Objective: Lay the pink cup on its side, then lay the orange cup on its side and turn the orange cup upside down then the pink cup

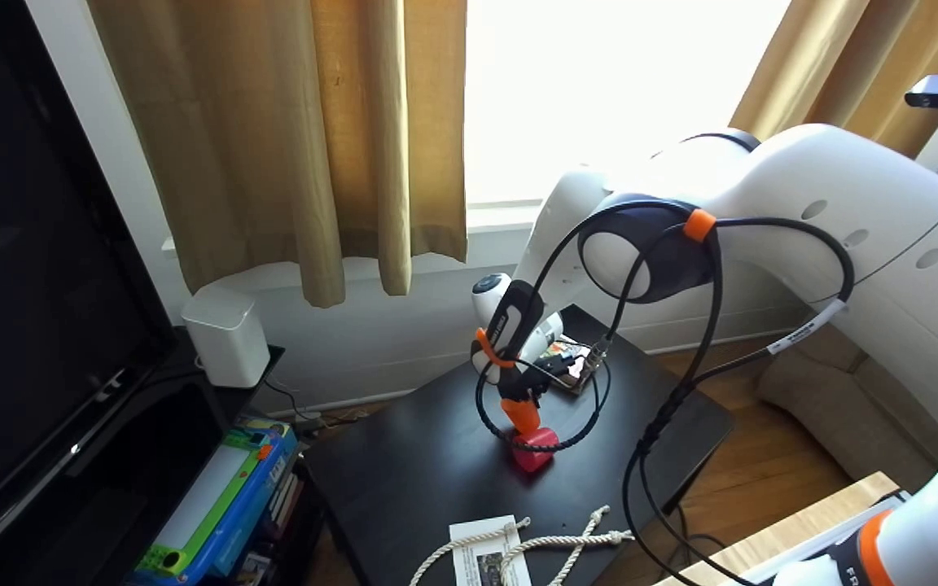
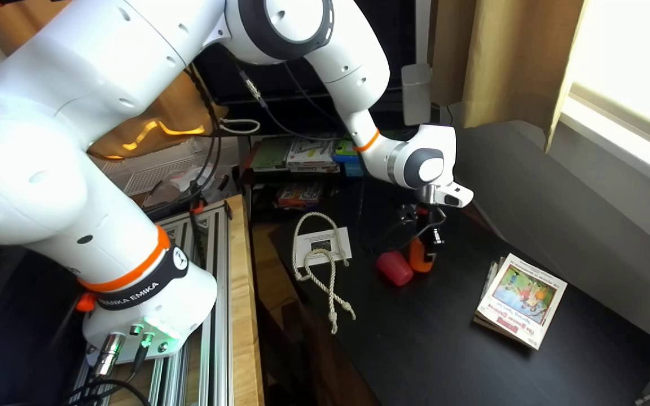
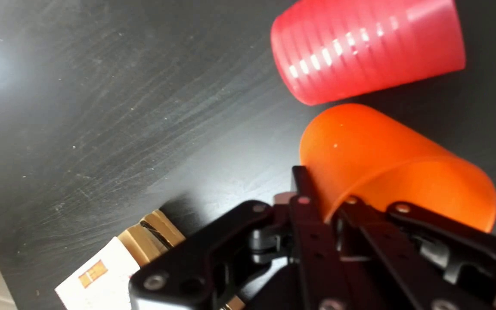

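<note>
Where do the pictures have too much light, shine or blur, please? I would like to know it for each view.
In both exterior views, the window is burnt out to white, no outside detail visible; in the wrist view, small white glints run along the pink cup, glare whitens the table at the picture's left edge, and the gripper looks slightly soft, perhaps out of focus.

In an exterior view, a black table [image 2: 449,344] bears rope [image 2: 332,296] across a printed sheet [image 2: 309,243] at left and stacked books [image 2: 521,301] at right, with a white box [image 2: 417,98] and tan curtain [image 2: 491,67] at the far side and a window [image 2: 635,73] right.
</note>
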`<state>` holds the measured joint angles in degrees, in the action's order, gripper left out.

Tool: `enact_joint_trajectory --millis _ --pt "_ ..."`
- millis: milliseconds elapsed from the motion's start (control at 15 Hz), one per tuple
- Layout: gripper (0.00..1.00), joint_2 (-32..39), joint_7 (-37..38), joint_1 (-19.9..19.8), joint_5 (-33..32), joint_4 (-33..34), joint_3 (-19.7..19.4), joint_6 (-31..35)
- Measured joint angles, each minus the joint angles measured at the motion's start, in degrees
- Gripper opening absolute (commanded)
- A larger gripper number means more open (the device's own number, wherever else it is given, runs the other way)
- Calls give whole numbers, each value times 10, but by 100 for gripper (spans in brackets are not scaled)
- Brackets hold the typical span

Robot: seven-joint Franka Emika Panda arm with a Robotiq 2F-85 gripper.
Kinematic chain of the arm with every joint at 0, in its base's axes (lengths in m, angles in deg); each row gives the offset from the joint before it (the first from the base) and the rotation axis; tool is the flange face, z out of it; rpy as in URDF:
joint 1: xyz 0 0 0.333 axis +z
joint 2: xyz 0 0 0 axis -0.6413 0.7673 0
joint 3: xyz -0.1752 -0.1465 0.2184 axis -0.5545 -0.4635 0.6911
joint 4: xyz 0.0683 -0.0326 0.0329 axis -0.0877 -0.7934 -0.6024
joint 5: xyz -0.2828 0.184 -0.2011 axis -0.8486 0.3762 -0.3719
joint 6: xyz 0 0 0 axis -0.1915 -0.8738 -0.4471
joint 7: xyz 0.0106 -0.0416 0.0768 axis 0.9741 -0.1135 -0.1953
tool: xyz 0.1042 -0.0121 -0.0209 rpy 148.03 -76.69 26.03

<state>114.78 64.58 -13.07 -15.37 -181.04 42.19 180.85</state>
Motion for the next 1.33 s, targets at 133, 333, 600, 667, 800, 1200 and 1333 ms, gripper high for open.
enact_joint_trajectory --millis 133,333,600,667,800,1200,1333 --pt "1 2 1 7 -18 12 -3 -37" --pt "1 8 3 10 -44 31 -4 -78" --pt "1 27 13 18 -86 63 -6 -117" --pt "1 33 19 23 -99 71 -8 -127" --pt "8 47 34 35 -124 88 -13 -141" --pt "44 84 81 59 -169 136 -18 -164" --pt "58 93 90 61 -173 149 -18 -172"
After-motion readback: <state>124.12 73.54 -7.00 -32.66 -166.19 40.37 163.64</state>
